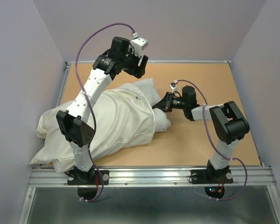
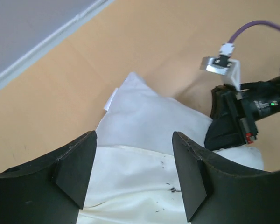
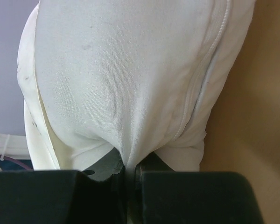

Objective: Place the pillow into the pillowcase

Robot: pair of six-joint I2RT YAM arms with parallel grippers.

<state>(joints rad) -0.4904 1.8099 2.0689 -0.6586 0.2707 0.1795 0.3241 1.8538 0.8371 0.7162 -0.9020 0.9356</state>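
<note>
Pillow (image 1: 147, 91): lies slantwise on the bench (image 1: 210, 84), most of its length already inside the pillowcase (image 1: 107, 121). Only one end shows bare. It is greyish-white and puffy, and pokes out of the case's open mouth on the far-right side. From that bare end the cream case runs back toward the near-left, wrinkled and loose over the pillow's bulk.

Your right gripper (image 1: 157, 106): sits at the right side of the pillow's bare end, low and level with it. It is clamped tight on a pinch of the pillow's own fabric. In the right wrist view the white cloth is drawn into a narrow fold that vanishes between the closed fingers (image 3: 186, 196). A piped seam (image 3: 203, 88) climbs the pillow just right of the pinch. A sliver of cream case edge shows on the pillow's left flank.

Your left gripper (image 1: 139, 69): hovers above the pillow's far corner with its fingers spread wide. It has nothing between them and touches no cloth. Looking down from the left wrist, the case's edge crosses the pillow between the two fingers, and the bare pillow lies beyond it. A few dark specks (image 2: 170, 189) mark the case just short of that edge. A small white tag (image 2: 110, 100) sticks out from the pillow's left side near its far corner. The right gripper is visible against the pillow's right side.
</note>
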